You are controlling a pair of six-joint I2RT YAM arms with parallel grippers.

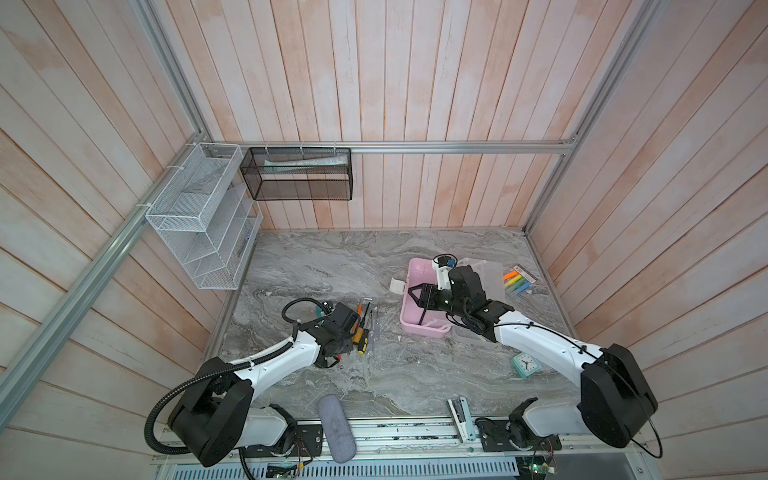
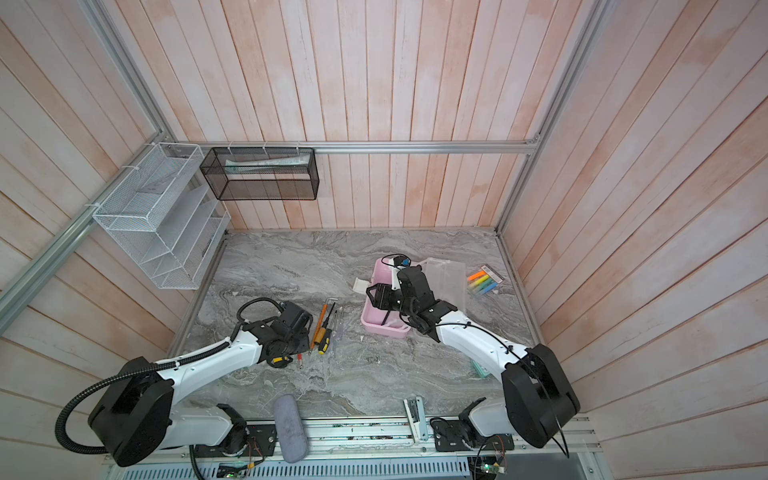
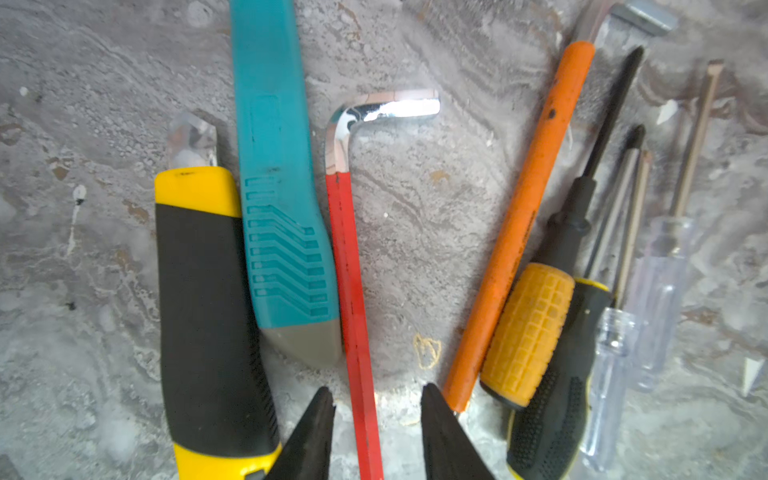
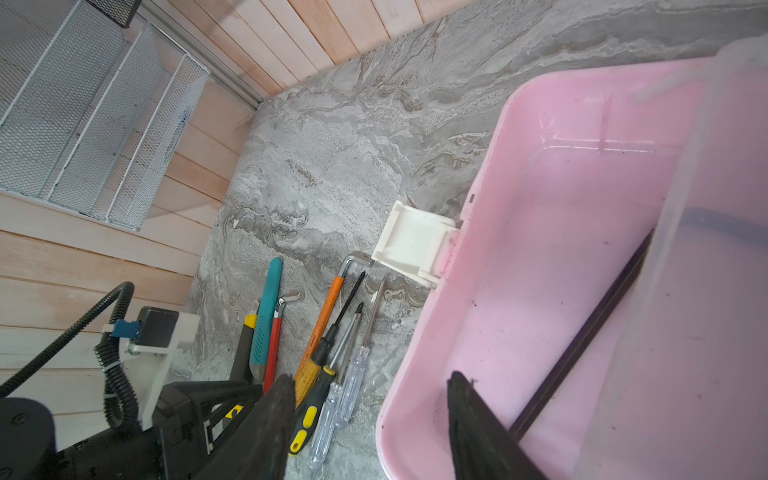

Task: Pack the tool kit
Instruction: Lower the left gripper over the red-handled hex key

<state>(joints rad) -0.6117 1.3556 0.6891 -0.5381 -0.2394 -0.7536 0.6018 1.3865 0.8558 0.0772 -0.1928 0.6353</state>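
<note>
The left end effector (image 3: 376, 409) sits low over the grey marbled surface (image 3: 415, 216). Its jaws are partly spread astride the shaft of the red-sleeved, chrome-tipped L-shaped hex key (image 3: 349, 270). One finger is close against the sleeve and a gap shows at the other, so nothing is pinched yet.

The step in hand looks like picking up this key. Centre the jaws so both fingers meet the sleeve together. Otherwise the key will likely skid into the teal plastic-handled tool (image 3: 274, 187) that touches it. Then lift straight up, clear of the orange-sleeved hex key (image 3: 528, 216) nearby.

Well apart, the rectangular pink plastic box (image 4: 540, 291) lies open with a thin black rod (image 4: 582, 345) inside. The right end effector (image 4: 370, 380) hangs over the box's wall, jaws spread and apparently clasping nothing.
</note>
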